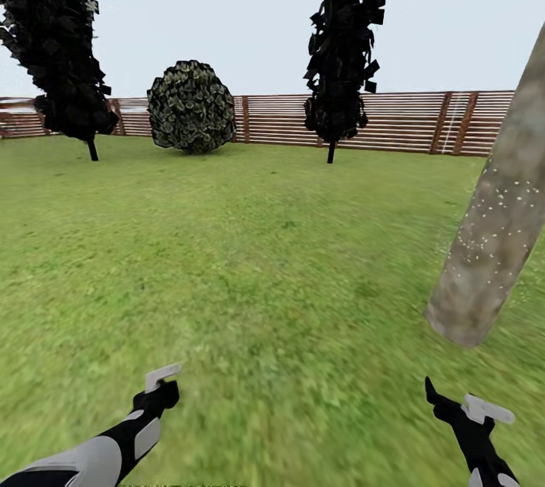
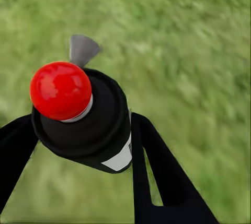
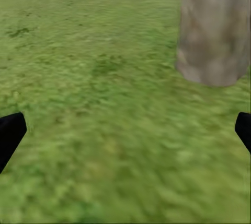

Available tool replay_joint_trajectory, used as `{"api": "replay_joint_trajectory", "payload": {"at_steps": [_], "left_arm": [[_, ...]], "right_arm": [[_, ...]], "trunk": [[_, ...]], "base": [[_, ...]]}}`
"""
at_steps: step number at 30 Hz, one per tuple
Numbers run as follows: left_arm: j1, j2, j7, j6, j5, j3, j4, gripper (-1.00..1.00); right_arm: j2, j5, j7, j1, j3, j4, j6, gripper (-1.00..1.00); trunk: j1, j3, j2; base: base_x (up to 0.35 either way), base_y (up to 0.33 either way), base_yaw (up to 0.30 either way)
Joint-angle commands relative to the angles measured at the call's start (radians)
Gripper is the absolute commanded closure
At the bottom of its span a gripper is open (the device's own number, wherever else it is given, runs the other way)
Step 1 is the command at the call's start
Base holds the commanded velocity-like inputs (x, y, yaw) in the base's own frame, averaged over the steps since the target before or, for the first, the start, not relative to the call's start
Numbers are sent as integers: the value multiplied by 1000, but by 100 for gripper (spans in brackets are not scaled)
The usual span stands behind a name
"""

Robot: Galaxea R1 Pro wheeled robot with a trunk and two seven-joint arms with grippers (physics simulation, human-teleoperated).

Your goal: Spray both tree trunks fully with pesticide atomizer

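Observation:
The pesticide atomizer [image 2: 99,125] is a black bottle with a red round cap, a white label and a grey trigger. It sits between the two black fingers of my left gripper [image 2: 83,125], which is shut on it over the grass. In the head view the left gripper [image 1: 159,392] is low at the left and my right gripper [image 1: 454,407] low at the right. The right gripper [image 3: 125,130] is open and holds nothing, its fingers spread wide apart. A thick grey-brown tree trunk [image 1: 496,222], dotted with white specks, leans at the right, just ahead of the right gripper. Its base [image 3: 214,25] stands on the lawn.
Green lawn [image 1: 250,260] stretches ahead to a brown slat fence [image 1: 393,120]. Two black conifers [image 1: 57,40] [image 1: 344,48] with thin trunks and a round bush [image 1: 191,106] stand near the fence.

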Motion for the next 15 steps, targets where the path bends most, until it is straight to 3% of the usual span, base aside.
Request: {"api": "replay_joint_trajectory", "payload": {"at_steps": [1,15], "left_arm": [[0,0,0,0,0,0,0,100],[0,0,0,0,0,-1,0,100]], "right_arm": [[0,0,0,0,0,0,0,-100],[1,0,-2,0,0,3,-3,-100]], "trunk": [[0,0,0],[0,0,0]], "base": [[0,0,288],[0,0,288]]}}
